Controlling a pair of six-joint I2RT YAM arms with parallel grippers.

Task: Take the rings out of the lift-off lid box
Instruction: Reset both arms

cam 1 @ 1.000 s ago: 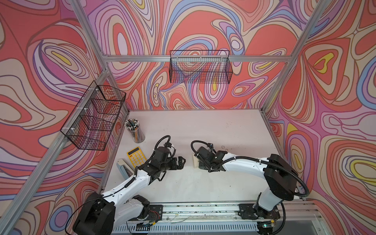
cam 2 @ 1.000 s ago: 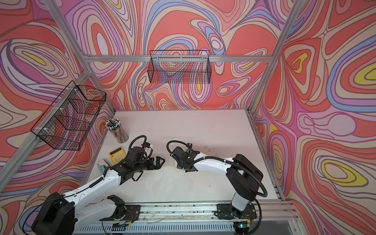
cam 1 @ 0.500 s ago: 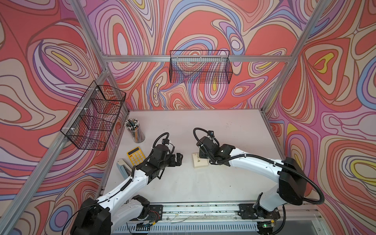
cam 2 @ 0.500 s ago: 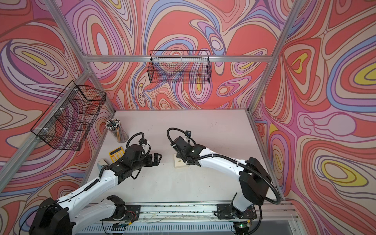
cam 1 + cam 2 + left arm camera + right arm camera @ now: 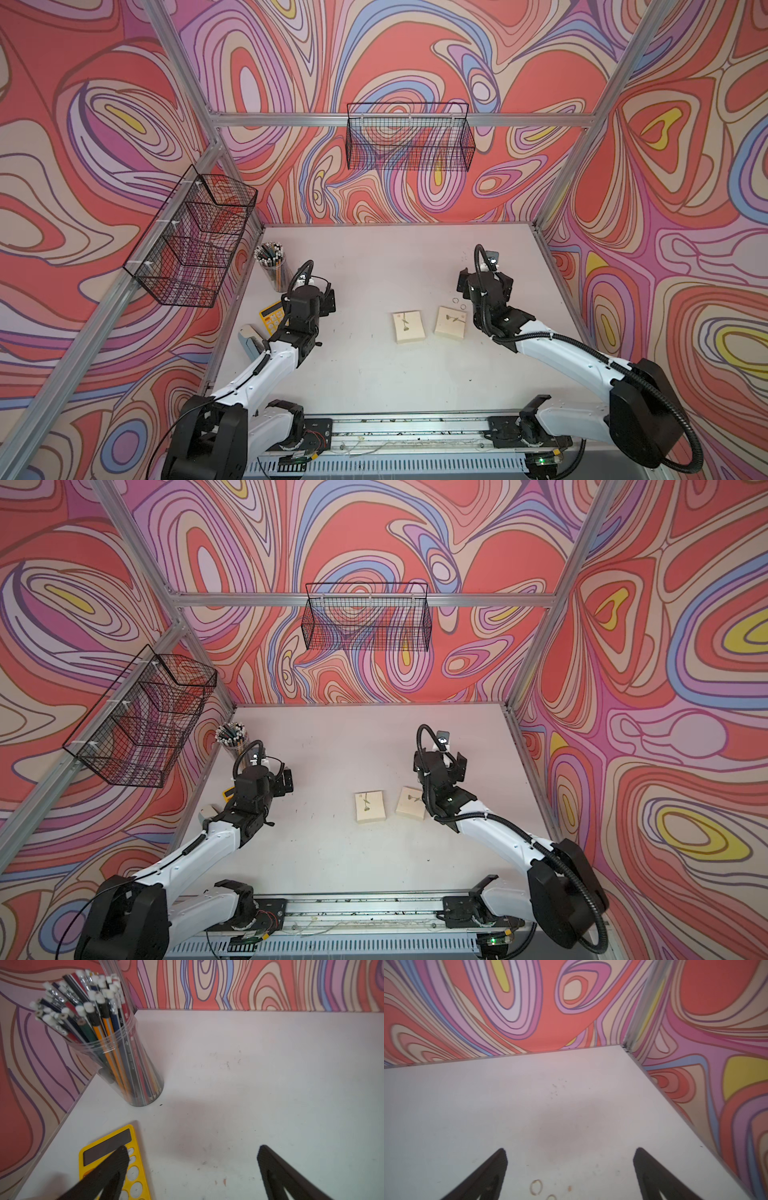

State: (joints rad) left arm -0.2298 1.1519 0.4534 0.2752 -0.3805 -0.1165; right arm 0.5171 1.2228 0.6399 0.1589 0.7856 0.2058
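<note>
Two cream square box pieces point(image 5: 408, 327) point(image 5: 450, 323) lie side by side mid-table, each with a small dark mark on top; I cannot tell lid from base. Two thin rings point(image 5: 455, 300) point(image 5: 463, 306) rest on the bare table just beyond the right-hand piece. My right gripper point(image 5: 484, 282) hovers over them, open and holding nothing. In the right wrist view the rings point(image 5: 536, 1187) point(image 5: 551, 1196) lie low between the spread fingers of that gripper point(image 5: 571, 1150). My left gripper point(image 5: 309, 297) is open and empty at the left, seen in its wrist view point(image 5: 193, 1147).
A yellow calculator point(image 5: 99, 1151) lies under the left gripper's side, with a clear cup of pencils point(image 5: 116, 1053) beyond it near the left wall. A grey-blue object point(image 5: 249, 338) sits at the left edge. Wire baskets point(image 5: 191, 237) point(image 5: 409, 141) hang on the walls.
The right arm swung from the box at the middle out to the right and its jaws opened. The left arm drew back to the left. A second cream piece now shows.
</note>
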